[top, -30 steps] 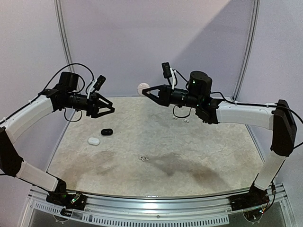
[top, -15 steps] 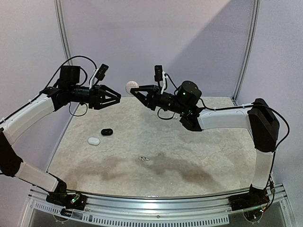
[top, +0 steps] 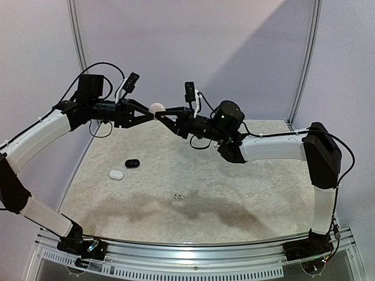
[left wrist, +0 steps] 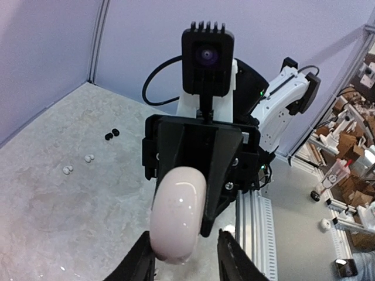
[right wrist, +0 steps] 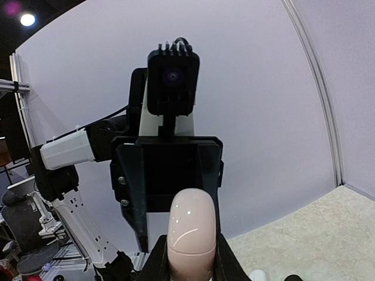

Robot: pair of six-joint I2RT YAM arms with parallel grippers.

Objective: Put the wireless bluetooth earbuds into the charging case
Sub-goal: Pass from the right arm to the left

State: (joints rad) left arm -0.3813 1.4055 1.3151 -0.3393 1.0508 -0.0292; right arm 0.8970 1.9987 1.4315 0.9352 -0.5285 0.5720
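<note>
Pale pinkish plastic sits clamped in my right gripper point(right wrist: 190, 264): the charging case point(right wrist: 190, 231), a smooth pebble held by its lower end, with its rounded top sticking out past my fingertips. My left gripper point(left wrist: 186, 262) meets that case head-on in mid-air. Its fingers point(left wrist: 142, 264) straddle the free end, one finger right against the shell. A sliver of gap shows at the other finger, so those jaws are not clenched and I have no hold there. Both arms are raised well above the table point(top: 246, 193), and the case hangs between them. Below the case and off toward my right arm, two black earbuds point(left wrist: 111, 134) lie on the stone-patterned top, with white earbuds point(left wrist: 89, 158) close by them. Below the case and nearer my bases lies a lone white pair point(top: 176, 196), very small. Below the case on my left side rest a black case point(top: 132, 163) and, just beside it, a white case point(top: 115, 174), both shut.
</note>
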